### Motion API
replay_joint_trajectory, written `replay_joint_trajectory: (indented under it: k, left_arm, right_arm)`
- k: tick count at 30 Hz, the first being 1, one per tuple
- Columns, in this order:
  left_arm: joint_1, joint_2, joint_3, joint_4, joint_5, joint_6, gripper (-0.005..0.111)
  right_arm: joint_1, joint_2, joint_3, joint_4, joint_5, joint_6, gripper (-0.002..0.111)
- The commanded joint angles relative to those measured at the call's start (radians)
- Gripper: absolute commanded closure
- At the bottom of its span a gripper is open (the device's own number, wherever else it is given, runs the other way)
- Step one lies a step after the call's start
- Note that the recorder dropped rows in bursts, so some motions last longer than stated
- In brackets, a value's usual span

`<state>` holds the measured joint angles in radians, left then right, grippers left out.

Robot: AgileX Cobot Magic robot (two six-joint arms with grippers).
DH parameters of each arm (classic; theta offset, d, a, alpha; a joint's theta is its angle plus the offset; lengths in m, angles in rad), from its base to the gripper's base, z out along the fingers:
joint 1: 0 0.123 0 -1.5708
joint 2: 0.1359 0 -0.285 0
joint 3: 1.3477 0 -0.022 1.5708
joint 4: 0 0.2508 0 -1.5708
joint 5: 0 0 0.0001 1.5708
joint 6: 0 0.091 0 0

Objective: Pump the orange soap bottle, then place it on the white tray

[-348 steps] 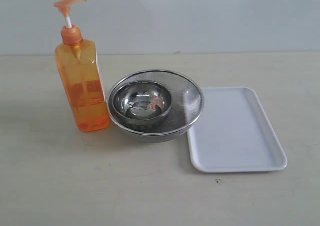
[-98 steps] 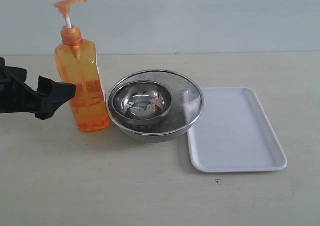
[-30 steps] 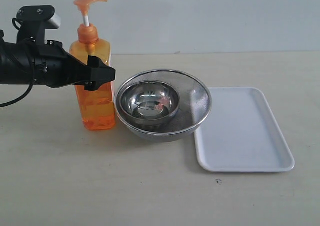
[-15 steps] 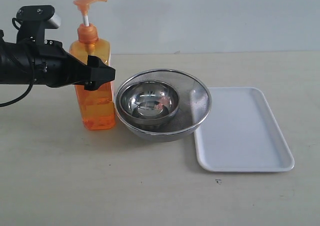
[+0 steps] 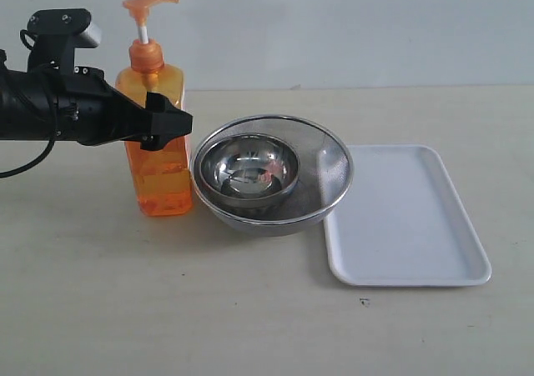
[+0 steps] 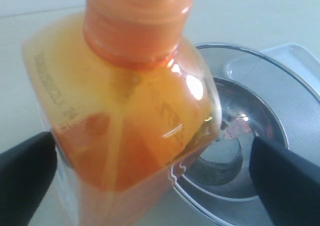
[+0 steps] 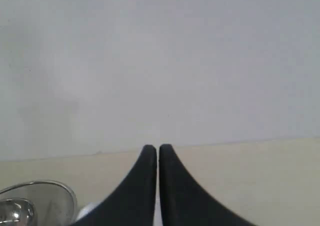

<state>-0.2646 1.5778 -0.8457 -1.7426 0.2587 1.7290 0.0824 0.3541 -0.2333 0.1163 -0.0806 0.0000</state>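
The orange soap bottle [image 5: 163,180] stands upright on the table, left of the bowls, with its pump head [image 5: 150,5] raised. My left gripper [image 5: 171,119] reaches in from the left at the bottle's upper body. It is open, with one black finger on each side of the bottle. In the left wrist view the orange soap bottle [image 6: 130,110] fills the space between the fingers [image 6: 25,171] of the left gripper [image 6: 155,173], with a gap on the bowl side. The white tray [image 5: 409,259] lies flat at the right, with nothing on it. My right gripper [image 7: 158,148] is shut and holds nothing.
Two nested steel bowls [image 5: 271,172] sit between the bottle and the tray and touch the tray's left rim. The bowls [image 6: 250,136] lie close to the bottle's side in the left wrist view. A pale wall runs behind the table.
Nothing but my right gripper has moved in the last second. Since a few seconds ago my left gripper has come in around the bottle, and bottle, bowls and tray sit slightly further right.
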Motion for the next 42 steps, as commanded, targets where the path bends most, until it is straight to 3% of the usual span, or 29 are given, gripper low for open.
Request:
replay_joint_trajectory:
  k: [1,9,16,22,24,27,31,38,42]
  left_arm:
    - [-0.004,0.001,-0.005,-0.002,0.022,-0.002,0.010]
    - [-0.004,0.001,-0.005,-0.002,0.022,-0.002,0.010]
    - [-0.004,0.001,-0.005,-0.002,0.022,-0.002,0.010]
    - [-0.004,0.001,-0.005,-0.002,0.022,-0.002,0.010]
    - [-0.004,0.001,-0.005,-0.002,0.022,-0.002,0.010]
    - [-0.004,0.001,-0.005,-0.002,0.022,-0.002,0.010]
    - [-0.004,0.001,-0.005,-0.002,0.022,-0.002,0.010]
    - [-0.004,0.001,-0.005,-0.002,-0.004,-0.002,0.010]
    - [-0.004,0.001,-0.005,-0.002,-0.040,-0.002,0.010]
  right_arm:
    - [-0.003,0.362,-0.247,0.001,0.070,-0.067,0.108]
    - [-0.003,0.705,-0.469,0.008,0.053,-0.012,0.108]
    - [-0.003,0.739,-0.497,0.008,-0.029,0.081,0.108]
    - [0.000,0.772,-0.514,0.008,0.034,0.098,0.108]
    - [0.009,0.836,-0.569,0.004,0.122,0.064,0.108]
    - [0.121,0.982,-0.675,0.004,0.195,-0.134,0.108]
    - [0.239,1.116,-0.796,0.004,0.203,-0.223,0.108]
    - [0.330,1.331,-1.008,0.012,0.302,-0.362,0.108]
    - [0.361,1.433,-1.113,0.143,0.378,-0.505,0.108]
